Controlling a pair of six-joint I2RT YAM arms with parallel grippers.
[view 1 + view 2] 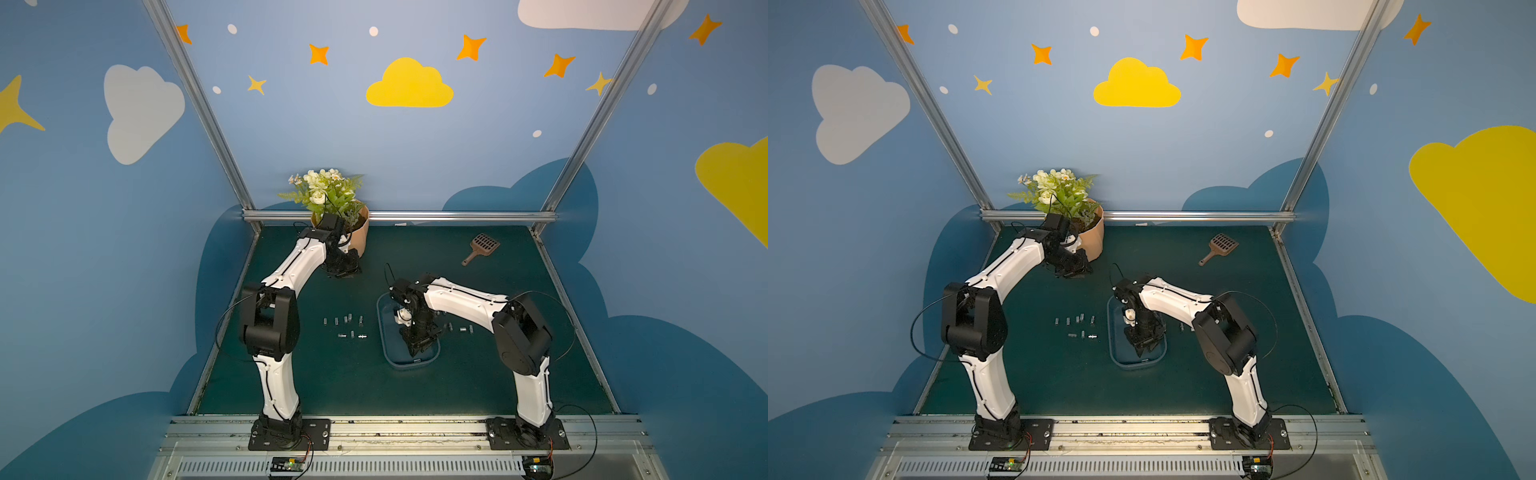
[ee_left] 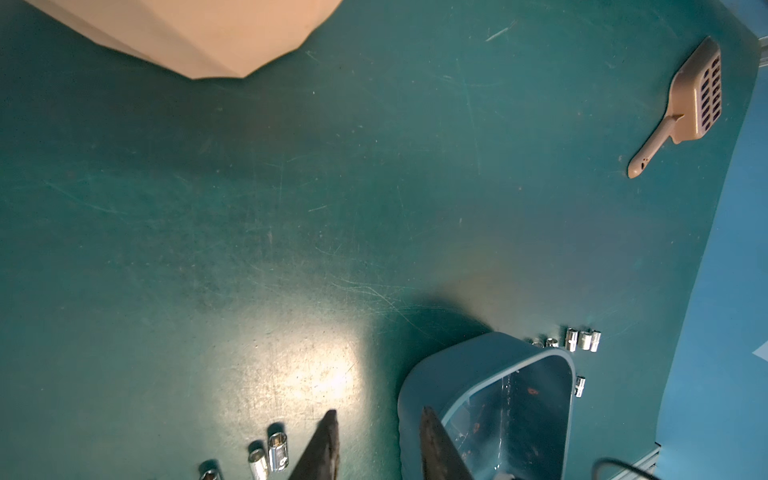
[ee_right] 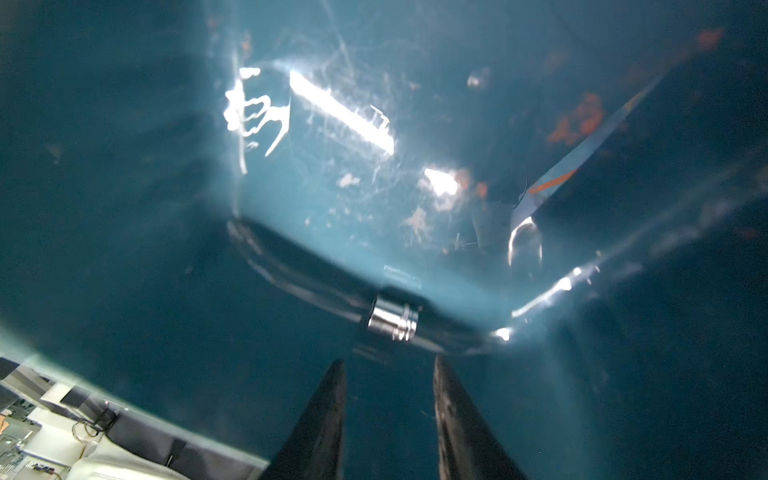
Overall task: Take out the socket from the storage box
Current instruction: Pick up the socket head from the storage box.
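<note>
A: Location of the socket?
B: Inside the storage box — lying on its side on the floor, hard against the foot of a wall, near a rounded corner.
A: Clamped in the right tool?
B: No. Fingers apart, nothing between them. Seeing the socket just ahead of the tips, clear of both.
A: View from above?
B: In both top views, seeing the right tool pointed down into the near end of the box. Box flat on the green surface, between the two arms, closer to the right one. Can't pick out the socket from up there; hidden or too small.
A: Status of the left tool?
B: Fingers apart as well, gripping nothing. Hanging over bare surface just beside the peach flowerpot, well apart from the box.
A: Anything else lying around?
B: Several loose sockets on the surface either side of the box — a cluster on the left-arm side, a few on the right-arm side. Brown slotted scoop toward the far right corner, well apart from everything.
</note>
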